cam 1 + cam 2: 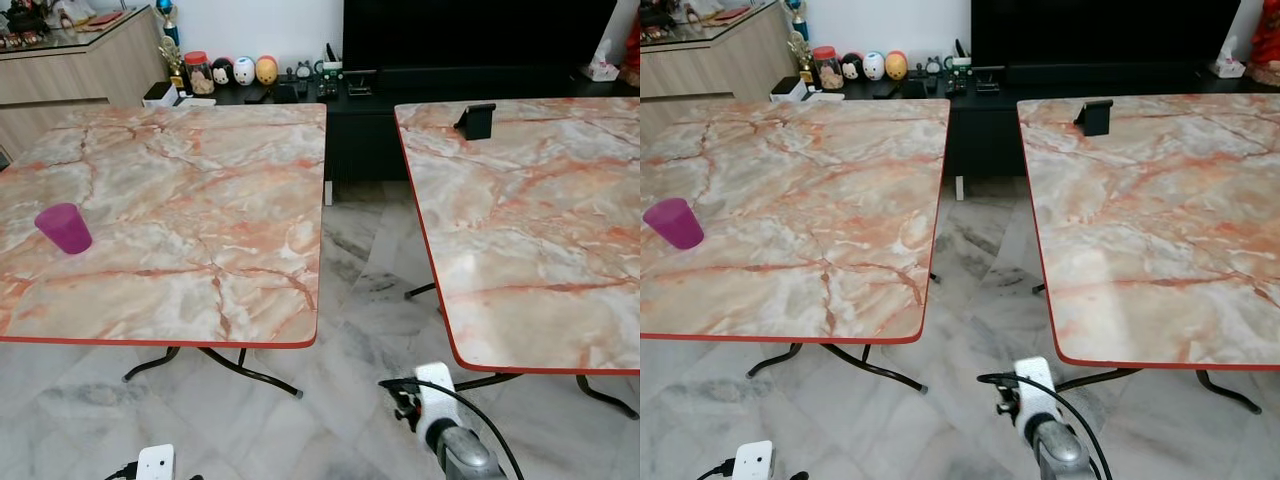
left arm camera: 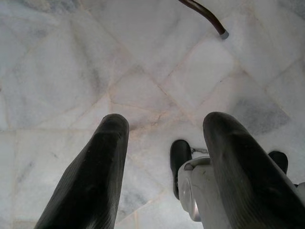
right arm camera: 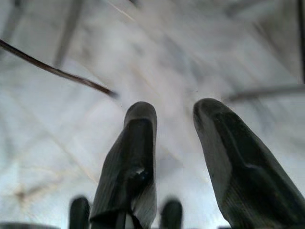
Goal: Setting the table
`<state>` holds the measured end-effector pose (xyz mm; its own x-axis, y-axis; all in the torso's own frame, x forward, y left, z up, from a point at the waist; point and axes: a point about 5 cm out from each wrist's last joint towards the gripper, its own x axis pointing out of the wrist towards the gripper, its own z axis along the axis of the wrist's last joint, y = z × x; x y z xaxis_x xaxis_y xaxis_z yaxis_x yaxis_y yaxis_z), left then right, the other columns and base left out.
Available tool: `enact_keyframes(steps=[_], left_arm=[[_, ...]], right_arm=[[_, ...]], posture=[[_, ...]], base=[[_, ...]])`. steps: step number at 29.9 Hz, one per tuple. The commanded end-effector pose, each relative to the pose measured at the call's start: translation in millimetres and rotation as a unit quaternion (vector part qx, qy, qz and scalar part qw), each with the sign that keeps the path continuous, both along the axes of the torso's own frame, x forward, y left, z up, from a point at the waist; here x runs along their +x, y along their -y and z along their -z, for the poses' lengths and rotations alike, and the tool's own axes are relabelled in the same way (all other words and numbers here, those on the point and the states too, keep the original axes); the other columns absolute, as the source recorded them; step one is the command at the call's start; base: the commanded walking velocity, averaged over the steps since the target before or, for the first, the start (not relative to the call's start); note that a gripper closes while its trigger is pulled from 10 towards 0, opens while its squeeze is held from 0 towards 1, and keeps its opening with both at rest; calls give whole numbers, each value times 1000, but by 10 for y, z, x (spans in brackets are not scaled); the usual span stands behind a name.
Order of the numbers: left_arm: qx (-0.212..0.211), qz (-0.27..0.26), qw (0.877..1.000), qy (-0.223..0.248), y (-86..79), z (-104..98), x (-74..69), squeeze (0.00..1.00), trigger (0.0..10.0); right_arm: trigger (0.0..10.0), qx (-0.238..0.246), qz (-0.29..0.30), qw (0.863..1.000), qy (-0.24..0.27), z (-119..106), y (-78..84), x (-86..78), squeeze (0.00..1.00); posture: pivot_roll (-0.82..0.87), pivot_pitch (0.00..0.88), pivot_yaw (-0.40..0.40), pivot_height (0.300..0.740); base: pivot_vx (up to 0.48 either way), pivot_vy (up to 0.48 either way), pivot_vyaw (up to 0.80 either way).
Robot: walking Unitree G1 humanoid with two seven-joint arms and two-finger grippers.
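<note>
Both arms hanging low, left gripper (image 2: 159, 157) and right gripper (image 3: 174, 157) gaping empty over floor; approaching left table (image 1: 200, 200) squarely should ease reaching the cup (image 1: 63, 228).

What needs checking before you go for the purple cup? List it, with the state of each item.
1. Purple cup located, upright on the left table, left of its middle: ok.
2. Space around the cup free of other items: ok.
3. Left gripper fingers apart and holding nothing, pointing down at the floor: ok.
4. Right gripper fingers apart and holding nothing: ok.
5. Arms raised to table height: not ok, both hang low in front of the tables.
6. Right table ready to receive the cup: ok, just a small black stand near its far edge.
</note>
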<state>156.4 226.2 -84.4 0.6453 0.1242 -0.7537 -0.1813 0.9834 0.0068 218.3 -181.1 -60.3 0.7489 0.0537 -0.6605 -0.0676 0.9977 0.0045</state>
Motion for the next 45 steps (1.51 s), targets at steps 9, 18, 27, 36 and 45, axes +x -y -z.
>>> enact_keyframes(steps=[9,18,27,36,45], left_arm=[[1,-5,1000,-8,-5,21,-50,0,10000],[0,-5,1000,-9,-3,22,-49,0,10000],[0,-8,1000,-11,-6,26,-56,0,10000],[1,-9,1000,-13,-13,31,-75,0,10000],[3,-7,1000,-12,-18,30,-80,0,10000]], right_arm=[[10000,-44,32,996,-76,193,199,-351,0],[10000,-42,29,995,-83,214,250,-419,0],[10000,-33,1,995,-90,241,115,-430,0],[10000,-34,2,994,-106,279,76,-487,0],[10000,-30,9,994,-107,286,68,-500,0]], posture=[[-79,0,45,740],[-86,0,46,740],[-87,0,51,740],[-82,0,55,740],[-77,0,54,740]], base=[[0,0,0],[0,0,0],[0,27,0],[0,330,0],[0,370,0]])
